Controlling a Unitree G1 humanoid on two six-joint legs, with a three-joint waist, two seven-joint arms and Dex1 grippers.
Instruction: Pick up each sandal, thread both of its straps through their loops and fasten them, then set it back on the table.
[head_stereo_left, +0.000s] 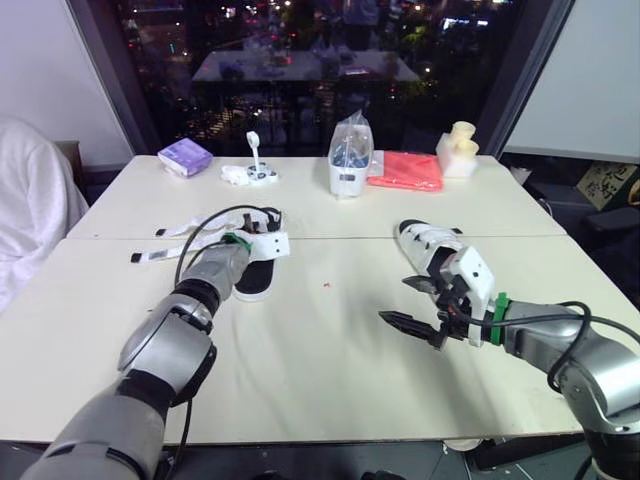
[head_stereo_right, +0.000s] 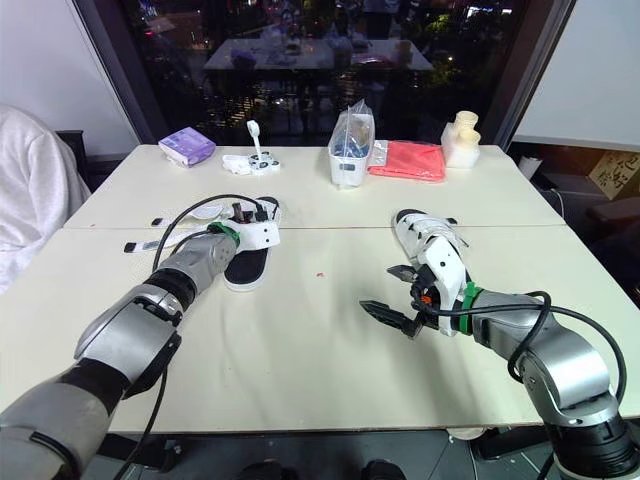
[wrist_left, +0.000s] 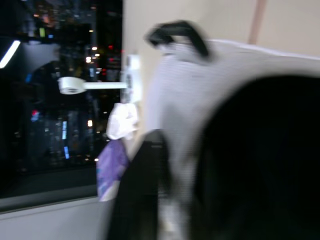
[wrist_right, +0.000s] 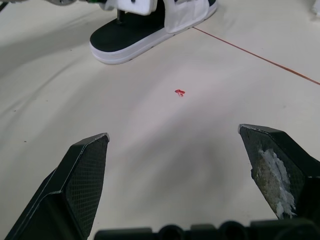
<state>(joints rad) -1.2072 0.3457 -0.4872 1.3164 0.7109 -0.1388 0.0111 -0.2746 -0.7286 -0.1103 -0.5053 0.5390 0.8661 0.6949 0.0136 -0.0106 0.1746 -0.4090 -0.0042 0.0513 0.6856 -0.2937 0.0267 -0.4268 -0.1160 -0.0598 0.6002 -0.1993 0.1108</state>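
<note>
Lying on the table (head_stereo_left: 330, 380), the left sandal (head_stereo_left: 250, 282) has the left gripper (head_stereo_left: 265, 225) seemingly touching it, grip hidden, I cannot tell; right sandal (head_stereo_left: 425, 240) lies just beside the right gripper (head_stereo_left: 397, 300); right wrist view: jaws spread wide, empty.

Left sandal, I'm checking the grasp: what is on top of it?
The left hand is over the far end of the left sandal; the near half shows bare. Whatever straps lie beneath the hand are covered.

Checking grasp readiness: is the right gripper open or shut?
Open. The right gripper's two black fingers stand wide apart over the table, with nothing held between them.
</note>
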